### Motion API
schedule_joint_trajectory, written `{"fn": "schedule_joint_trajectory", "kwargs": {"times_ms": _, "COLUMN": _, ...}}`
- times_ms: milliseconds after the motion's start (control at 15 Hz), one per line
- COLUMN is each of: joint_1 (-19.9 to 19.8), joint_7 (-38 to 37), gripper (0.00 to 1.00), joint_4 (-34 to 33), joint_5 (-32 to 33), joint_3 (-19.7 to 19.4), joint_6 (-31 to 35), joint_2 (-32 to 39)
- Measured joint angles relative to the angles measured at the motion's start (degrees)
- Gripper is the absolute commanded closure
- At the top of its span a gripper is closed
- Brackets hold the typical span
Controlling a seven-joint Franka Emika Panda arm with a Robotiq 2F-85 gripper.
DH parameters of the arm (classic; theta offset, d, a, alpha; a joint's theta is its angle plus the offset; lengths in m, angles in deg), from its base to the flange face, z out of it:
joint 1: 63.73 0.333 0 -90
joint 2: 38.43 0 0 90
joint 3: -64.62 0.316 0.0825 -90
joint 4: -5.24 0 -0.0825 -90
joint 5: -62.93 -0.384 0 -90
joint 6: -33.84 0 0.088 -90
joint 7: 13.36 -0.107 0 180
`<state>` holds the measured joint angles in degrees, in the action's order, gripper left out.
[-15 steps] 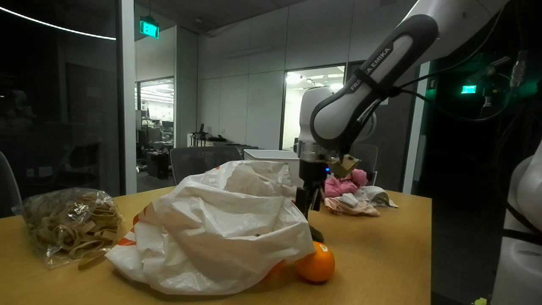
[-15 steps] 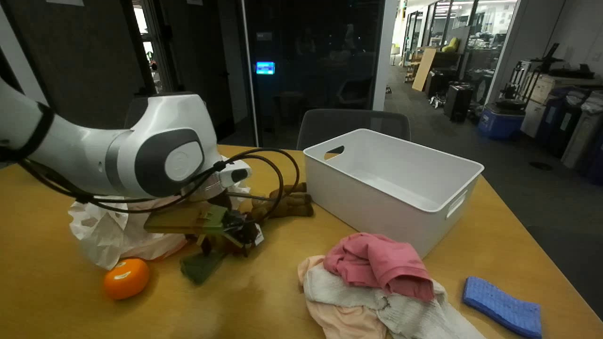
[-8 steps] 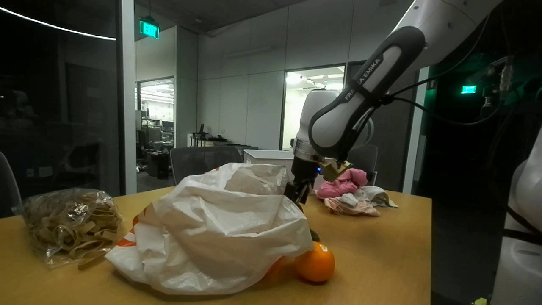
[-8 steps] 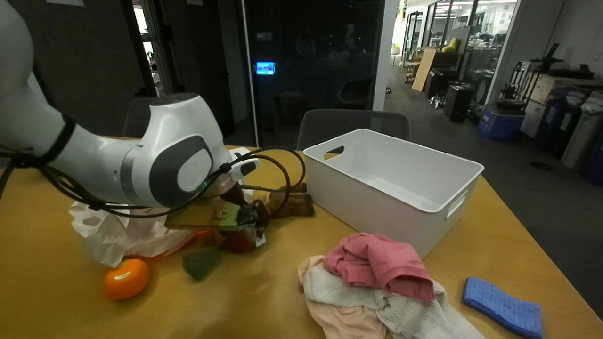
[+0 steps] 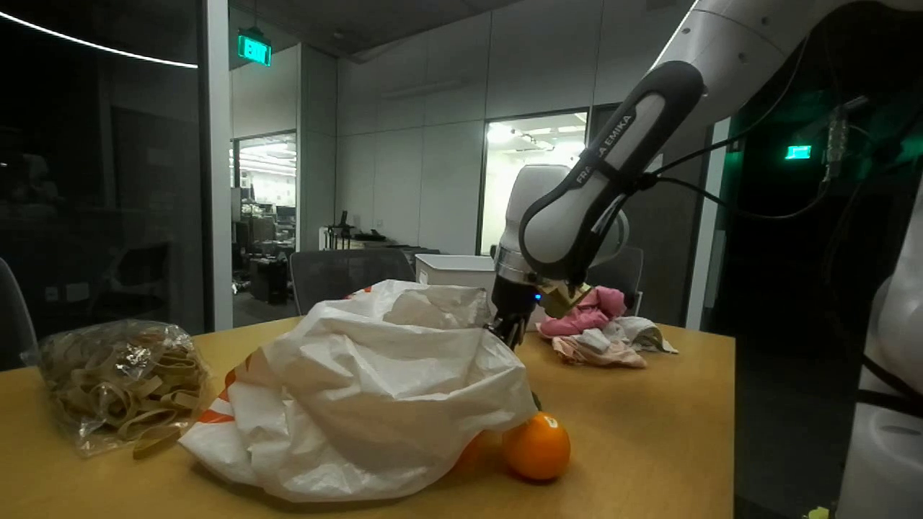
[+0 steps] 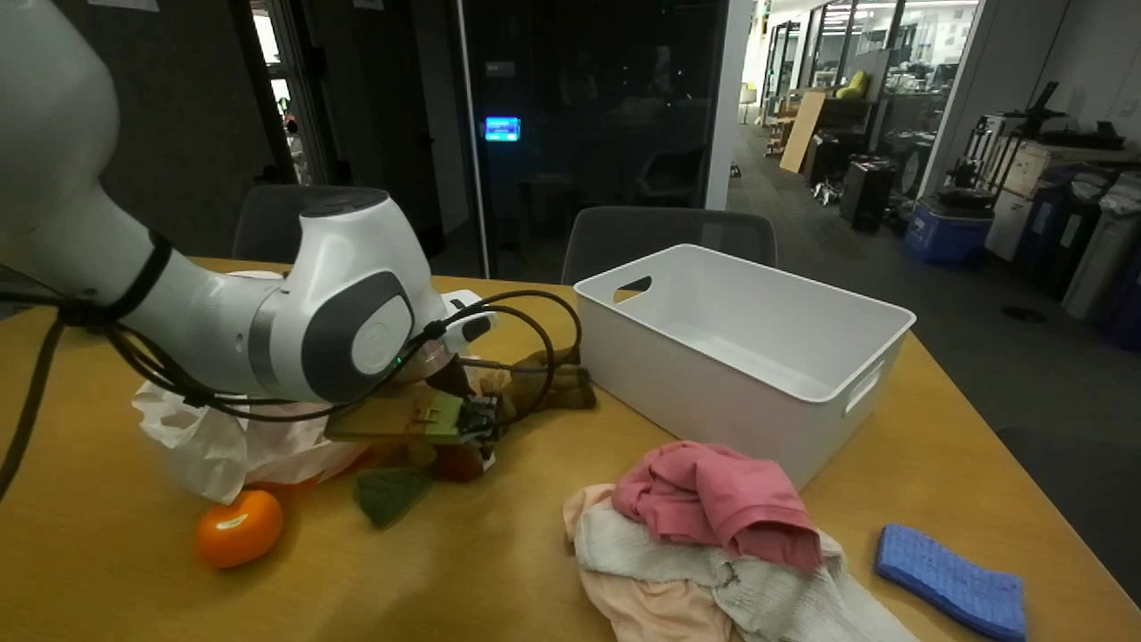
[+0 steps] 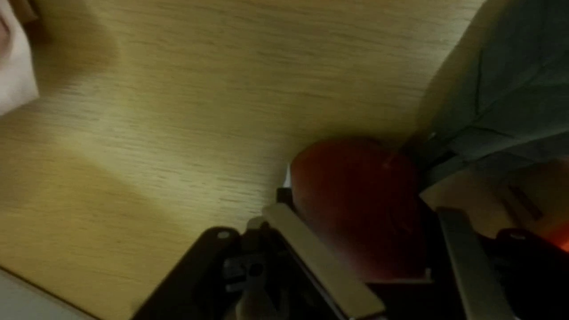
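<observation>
My gripper [image 7: 355,202] is open around a dark red rounded thing [image 7: 355,195] in the wrist view. The left finger lies close against it; a dark gap shows on the right, so firm contact is unclear. The red thing [image 6: 459,462] also shows low beside my tilted gripper in an exterior view. A dark green creased thing [image 7: 511,98] lies beside it, also in an exterior view [image 6: 390,496]. In an exterior view the fingertips are hidden behind a white plastic bag [image 5: 375,404]. An orange fruit [image 5: 537,447] sits at the bag's edge.
A white bin [image 6: 695,383] stands on the table, with a brown thing [image 6: 562,388] against it. A pile of pink, white and peach cloths [image 6: 722,508] lies in front. A blue cloth or sponge [image 6: 949,580] lies near the edge. A clear bag of tan bands [image 5: 122,382] stands beside the white bag.
My gripper has moved lower and tilted, toward the bin side, and its fingertips have gone behind the white bag. The dark green thing has shifted slightly. The red thing has come into clearer view.
</observation>
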<state>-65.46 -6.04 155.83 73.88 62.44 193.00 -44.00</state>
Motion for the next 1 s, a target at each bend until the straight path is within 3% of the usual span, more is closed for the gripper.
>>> {"fn": "schedule_joint_trajectory", "kwargs": {"times_ms": 200, "joint_1": -1.4, "joint_7": -3.6, "gripper": 0.92, "joint_4": -0.7, "joint_5": 5.8, "joint_3": 0.0, "joint_6": -1.0, "joint_2": -0.2}}
{"fn": "schedule_joint_trajectory", "kwargs": {"times_ms": 400, "joint_1": -4.2, "joint_7": -13.7, "gripper": 0.9, "joint_4": -1.3, "joint_5": 19.4, "joint_3": 0.8, "joint_6": -7.2, "joint_2": -2.4}}
{"fn": "schedule_joint_trajectory", "kwargs": {"times_ms": 533, "joint_1": -5.1, "joint_7": -18.2, "gripper": 0.92, "joint_4": -1.3, "joint_5": 25.0, "joint_3": 1.7, "joint_6": -13.8, "joint_2": -4.9}}
{"fn": "schedule_joint_trajectory", "kwargs": {"times_ms": 667, "joint_1": -4.6, "joint_7": -17.7, "gripper": 0.93, "joint_4": -0.8, "joint_5": 25.2, "joint_3": 2.3, "joint_6": -18.1, "joint_2": -7.7}}
{"fn": "schedule_joint_trajectory", "kwargs": {"times_ms": 1000, "joint_1": -1.3, "joint_7": -11.2, "gripper": 0.91, "joint_4": 3.6, "joint_5": 19.9, "joint_3": 2.5, "joint_6": -16.1, "joint_2": -17.1}}
